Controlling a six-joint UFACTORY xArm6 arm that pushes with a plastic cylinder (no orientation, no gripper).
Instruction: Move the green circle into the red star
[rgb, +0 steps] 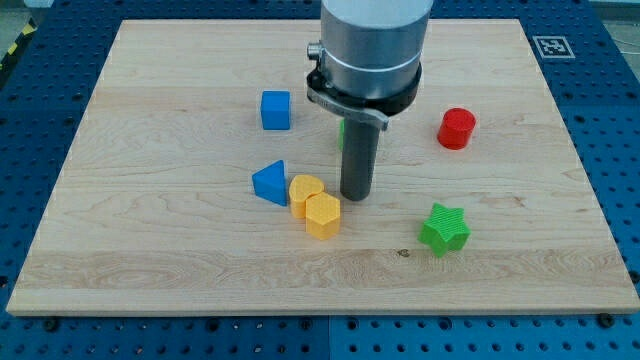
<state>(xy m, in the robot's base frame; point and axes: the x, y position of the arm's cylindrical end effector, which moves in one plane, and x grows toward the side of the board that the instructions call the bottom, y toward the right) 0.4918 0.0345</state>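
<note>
My tip (356, 196) rests on the board just right of a yellow heart block (306, 189). Only a thin green sliver (341, 133) shows at the rod's left edge, above the tip; the arm hides the rest, so I cannot make out its shape. A red round block (457, 129) stands at the view's right, well apart from the tip. I see no red star-shaped block. A green star (444, 228) lies at the lower right of the tip.
A yellow hexagon (322, 215) touches the yellow heart just below it. A blue triangle (270, 183) lies left of the heart. A blue cube (276, 110) stands at the upper left. The wooden board (150, 250) ends on all sides in a blue perforated table.
</note>
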